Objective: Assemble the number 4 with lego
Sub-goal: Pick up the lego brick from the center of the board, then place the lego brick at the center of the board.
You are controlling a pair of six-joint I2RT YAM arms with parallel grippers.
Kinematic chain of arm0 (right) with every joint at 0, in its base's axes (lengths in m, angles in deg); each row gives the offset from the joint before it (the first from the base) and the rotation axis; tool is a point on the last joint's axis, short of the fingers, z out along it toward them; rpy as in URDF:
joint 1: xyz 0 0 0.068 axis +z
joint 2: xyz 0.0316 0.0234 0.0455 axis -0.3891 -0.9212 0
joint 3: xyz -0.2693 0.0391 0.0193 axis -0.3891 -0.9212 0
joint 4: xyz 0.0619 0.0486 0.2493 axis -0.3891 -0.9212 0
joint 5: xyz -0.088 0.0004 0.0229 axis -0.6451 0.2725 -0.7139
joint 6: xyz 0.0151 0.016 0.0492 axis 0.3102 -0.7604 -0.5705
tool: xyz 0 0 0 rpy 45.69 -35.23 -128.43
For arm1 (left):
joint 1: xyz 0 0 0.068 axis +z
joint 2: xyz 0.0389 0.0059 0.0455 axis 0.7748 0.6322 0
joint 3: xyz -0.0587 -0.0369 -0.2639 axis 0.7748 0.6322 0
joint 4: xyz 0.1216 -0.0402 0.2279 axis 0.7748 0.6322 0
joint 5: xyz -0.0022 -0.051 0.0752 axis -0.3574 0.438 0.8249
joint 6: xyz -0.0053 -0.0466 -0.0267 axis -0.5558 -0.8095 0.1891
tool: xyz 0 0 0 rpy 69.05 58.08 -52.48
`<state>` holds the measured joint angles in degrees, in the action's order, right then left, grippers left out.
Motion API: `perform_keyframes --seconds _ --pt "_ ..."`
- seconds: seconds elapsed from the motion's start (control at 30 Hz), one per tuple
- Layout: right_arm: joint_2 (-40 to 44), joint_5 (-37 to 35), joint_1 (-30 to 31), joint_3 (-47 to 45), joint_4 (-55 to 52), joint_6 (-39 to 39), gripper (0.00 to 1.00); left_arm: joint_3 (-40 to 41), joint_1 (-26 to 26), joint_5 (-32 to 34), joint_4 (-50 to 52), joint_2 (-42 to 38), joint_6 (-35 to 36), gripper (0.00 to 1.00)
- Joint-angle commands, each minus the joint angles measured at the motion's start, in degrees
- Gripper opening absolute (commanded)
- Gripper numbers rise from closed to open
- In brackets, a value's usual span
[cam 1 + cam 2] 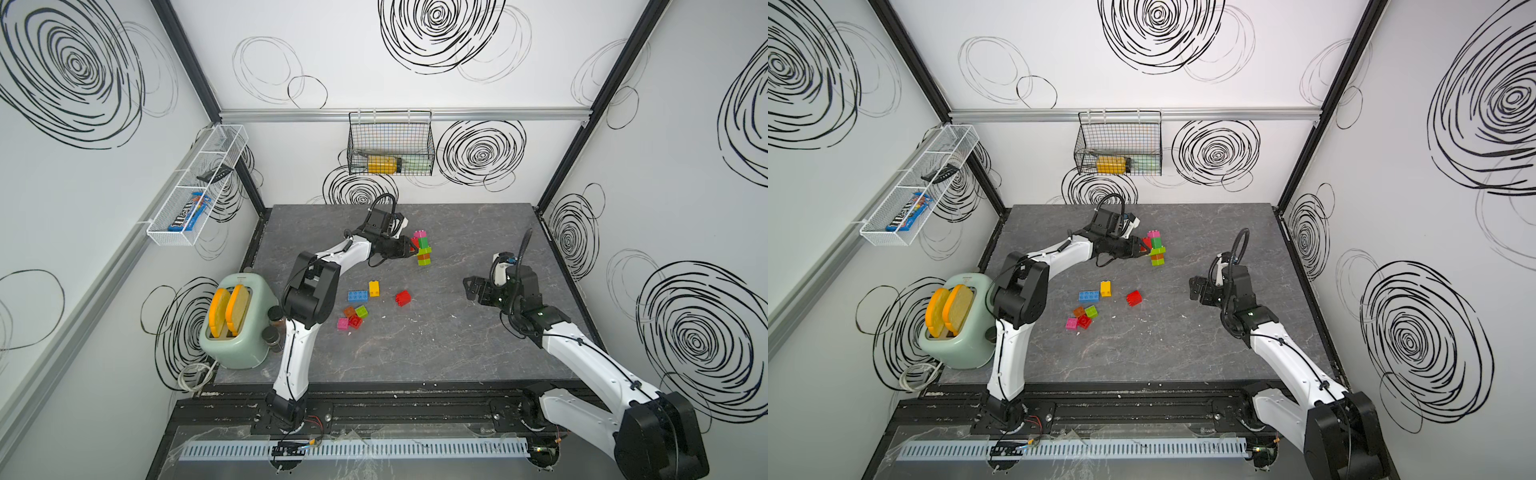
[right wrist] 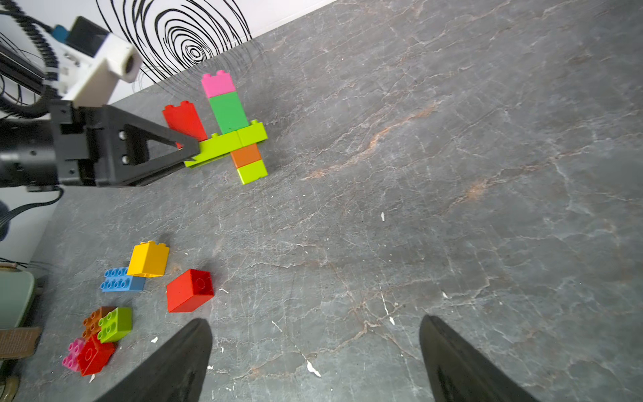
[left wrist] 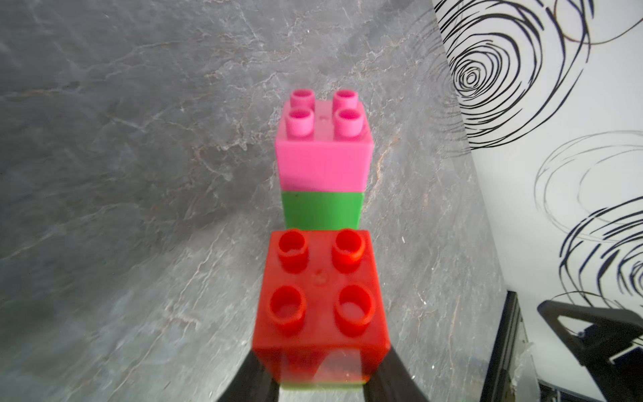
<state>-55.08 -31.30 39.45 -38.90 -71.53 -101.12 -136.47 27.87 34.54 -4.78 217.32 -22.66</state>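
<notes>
left gripper (image 1: 409,249) is out over the far middle of the grey marbled tabletop (image 1: 457,353). my left fingers (image 3: 247,383) are clamped on a small red studded plastic brick (image 3: 320,296), one finger on each side of it. this brick sits at one end of a long lime green brick (image 2: 222,146), the crossbar of the build.

just beside it runs the column: pink brick (image 3: 323,153) at the far end, then dark green brick (image 3: 322,209), the crossbar, orange brick (image 2: 246,155) and short lime brick (image 2: 252,171). i cannot tell whether the build lies flat or stands.

loose lego lies nearer my base. a yellow brick (image 1: 374,288) touches a blue eight-stud brick (image 1: 357,296). a second red brick (image 1: 402,298) lies alone. there is also a huddle of four small bricks (image 1: 355,321) in orange, lime, pink and red.

right gripper (image 2: 315,322) hovers over bare tabletop, well apart from the build. its fingers are spread wide with nothing between them.
</notes>
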Motion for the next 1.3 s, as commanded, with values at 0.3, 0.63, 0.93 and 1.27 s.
perform_keyframes --seconds 0.3,0.63,0.93,1.27 --pt "3.32 0.81 -0.39 -1.19 -0.18 -0.17 0.97 -5.56 2.17 -21.66 -22.27 12.59 -26.81 0.23" --pt "4.76 -0.22 -0.65 -1.47 -1.83 0.40 0.97 -2.74 2.43 -22.21 -38.85 15.33 -40.29 0.57" --pt "5.99 -0.57 -0.82 -1.90 -2.27 0.44 0.97 -4.54 2.61 -15.65 -30.05 14.53 -33.70 0.63" --pt "6.94 -0.75 -1.09 -2.69 -2.58 0.62 0.97 -12.10 1.71 -6.58 -13.73 16.31 -22.75 0.64"
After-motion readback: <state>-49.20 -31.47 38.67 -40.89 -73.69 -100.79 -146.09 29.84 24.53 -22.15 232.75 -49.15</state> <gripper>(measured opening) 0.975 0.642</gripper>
